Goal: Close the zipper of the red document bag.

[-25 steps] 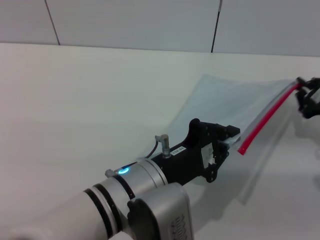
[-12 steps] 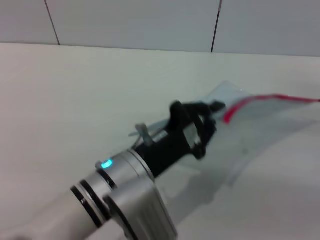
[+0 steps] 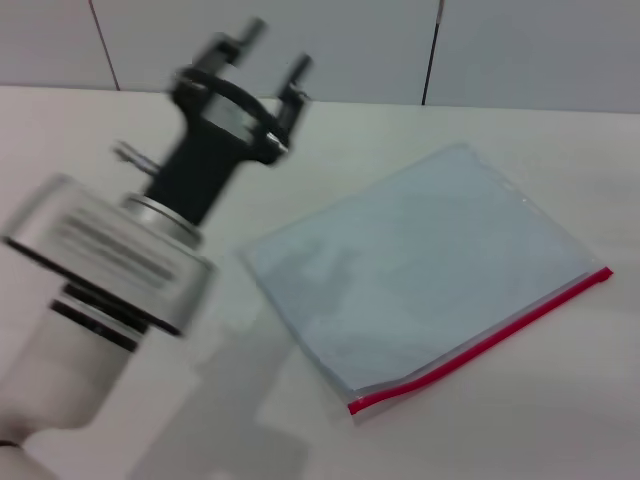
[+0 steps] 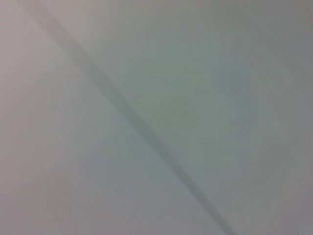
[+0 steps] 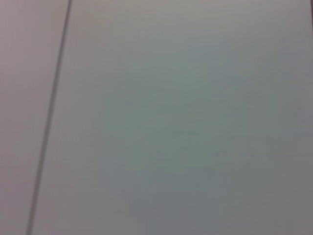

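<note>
From the head camera, nearest to me at about seven o'clock, I see the left arm's silver-and-white forearm rising from the lower left corner. It runs up and away to the left gripper (image 3: 272,52), a black two-fingered unit at about eleven o'clock. The arm is blurred. Its two dark fingers (image 3: 298,68) stand visibly apart with nothing between them, raised above the table and pointing toward the far wall. It is well clear of the pouch and touches nothing.

At about five o'clock lies the near corner of the red document bag (image 3: 420,270), a flat rectangular pouch of translucent pale blue-grey plastic. It rests flat on the plain white table (image 3: 90,170), set diagonally and occupying the right half of the view. The zipper (image 3: 480,345), a thin bright red strip, runs along the pouch's near right edge, from the corner at five o'clock out to the corner at three o'clock. A narrow clear lip lies just beyond it on the near side. The strip reads as one straight unbroken line; I cannot tell whether it is sealed.

Beyond the table, at twelve o'clock, stands a pale grey panelled wall (image 3: 360,45) with dark vertical seams.

The right gripper appears in no view. Both wrist cameras show only a pale grey surface crossed by a dark line.
</note>
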Robot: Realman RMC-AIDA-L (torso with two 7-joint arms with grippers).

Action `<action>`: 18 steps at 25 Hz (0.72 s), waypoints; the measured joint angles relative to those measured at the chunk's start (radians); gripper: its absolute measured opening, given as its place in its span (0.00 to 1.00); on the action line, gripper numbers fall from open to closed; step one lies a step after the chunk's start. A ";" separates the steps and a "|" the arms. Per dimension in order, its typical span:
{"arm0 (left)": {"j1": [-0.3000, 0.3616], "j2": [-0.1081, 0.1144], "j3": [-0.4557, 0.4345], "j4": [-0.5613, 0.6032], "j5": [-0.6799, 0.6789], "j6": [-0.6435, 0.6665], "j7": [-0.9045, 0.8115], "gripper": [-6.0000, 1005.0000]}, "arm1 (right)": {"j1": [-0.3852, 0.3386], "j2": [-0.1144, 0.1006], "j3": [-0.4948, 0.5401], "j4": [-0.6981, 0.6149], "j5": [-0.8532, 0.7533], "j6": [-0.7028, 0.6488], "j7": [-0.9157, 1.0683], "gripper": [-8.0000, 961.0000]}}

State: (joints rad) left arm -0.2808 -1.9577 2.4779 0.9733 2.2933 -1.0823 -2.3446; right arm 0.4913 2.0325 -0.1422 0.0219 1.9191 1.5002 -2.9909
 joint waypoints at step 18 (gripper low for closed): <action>-0.090 -0.054 -0.047 -0.427 -0.204 -0.380 -0.649 0.86 | -0.015 0.002 0.003 0.061 0.003 0.100 0.000 0.94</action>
State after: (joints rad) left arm -0.3711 -2.0118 2.4304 0.5465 2.0892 -1.4622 -2.9932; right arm 0.4767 2.0342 -0.1396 0.0824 1.9217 1.6004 -2.9908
